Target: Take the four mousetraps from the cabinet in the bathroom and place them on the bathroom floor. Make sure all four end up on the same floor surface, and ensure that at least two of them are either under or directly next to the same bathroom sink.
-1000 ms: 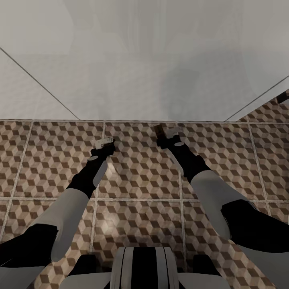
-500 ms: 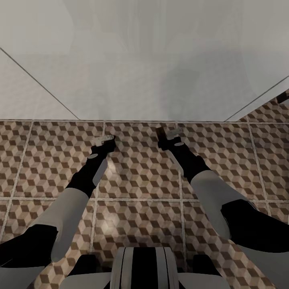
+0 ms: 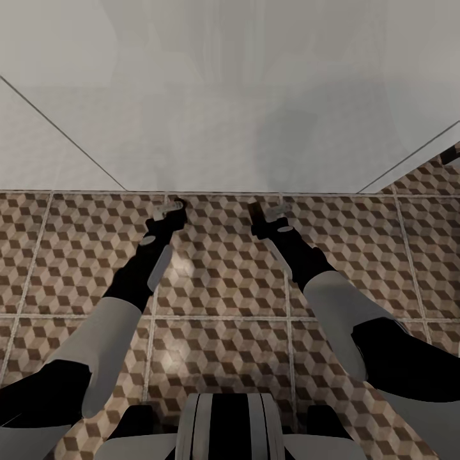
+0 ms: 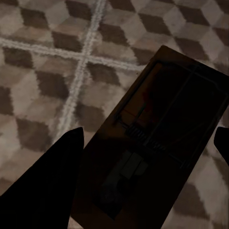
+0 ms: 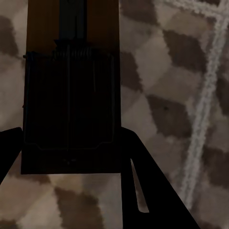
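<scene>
Both arms low over the cube-patterned brown and beige tile floor (image 3: 223, 281).
Left pincer (image 4: 143, 143) and right pincer (image 5: 67, 143) each clamp a flat brown wooden mousetrap (image 4: 162, 143) (image 5: 71, 86) between their fingers; light, stiff boards, best gripped by the edges, clear of the wire.

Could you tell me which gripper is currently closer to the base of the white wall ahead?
Left. The left gripper reaches almost to the white wall; the right gripper sits slightly further back over the bathroom floor.

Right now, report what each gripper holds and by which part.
Each holds a mousetrap between its fingers by the long side edges: the left gripper one mousetrap, the right gripper another mousetrap.
</scene>
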Available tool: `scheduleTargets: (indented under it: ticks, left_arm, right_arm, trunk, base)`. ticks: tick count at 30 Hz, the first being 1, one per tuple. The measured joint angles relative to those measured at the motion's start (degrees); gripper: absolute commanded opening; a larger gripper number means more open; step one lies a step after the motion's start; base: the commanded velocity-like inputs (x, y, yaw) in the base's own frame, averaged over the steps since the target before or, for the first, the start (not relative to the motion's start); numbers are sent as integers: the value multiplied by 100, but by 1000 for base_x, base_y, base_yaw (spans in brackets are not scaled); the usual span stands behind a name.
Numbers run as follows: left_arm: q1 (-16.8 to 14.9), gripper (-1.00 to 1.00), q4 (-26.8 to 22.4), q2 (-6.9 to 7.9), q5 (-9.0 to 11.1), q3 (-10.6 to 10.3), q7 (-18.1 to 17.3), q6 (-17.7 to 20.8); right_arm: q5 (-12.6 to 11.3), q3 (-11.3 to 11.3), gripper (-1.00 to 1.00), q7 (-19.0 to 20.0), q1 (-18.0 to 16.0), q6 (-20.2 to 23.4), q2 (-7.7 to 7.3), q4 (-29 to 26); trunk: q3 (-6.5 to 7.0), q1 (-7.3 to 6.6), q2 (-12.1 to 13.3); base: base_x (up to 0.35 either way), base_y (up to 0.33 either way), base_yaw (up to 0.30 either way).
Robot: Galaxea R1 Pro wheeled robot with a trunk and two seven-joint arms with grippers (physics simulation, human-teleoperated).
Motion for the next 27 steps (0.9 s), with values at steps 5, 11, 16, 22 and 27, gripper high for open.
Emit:
scheduleTargets:
  ticks: [5,11,16,22,27]
  left_arm:
    - [0,-100,-103,2,0,-4,0,2]
    - [0,-100,-121,3,1,-5,0,0]
    - [0,-100,-124,3,1,-5,0,0]
    - [1,-100,-105,3,1,-12,-6,5]
    - [1,-100,106,1,8,-5,-18,34]
  right_arm:
    - [-2,1,-100,6,0,1,-1,-16]
    - [2,5,-100,9,0,0,0,-25]
    - [4,6,-100,10,0,0,-1,-26]
    - [4,7,-100,10,0,0,-6,-32]
    - [4,7,-100,10,0,0,-5,-35]
  trunk:
    - [0,0,0]
    - [0,0,0]
    - [0,0,0]
    - [0,0,0]
    - [0,0,0]
  base:
    - [0,0,0]
    - [0,0,0]
    - [0,0,0]
    - [0,0,0]
    - [0,0,0]
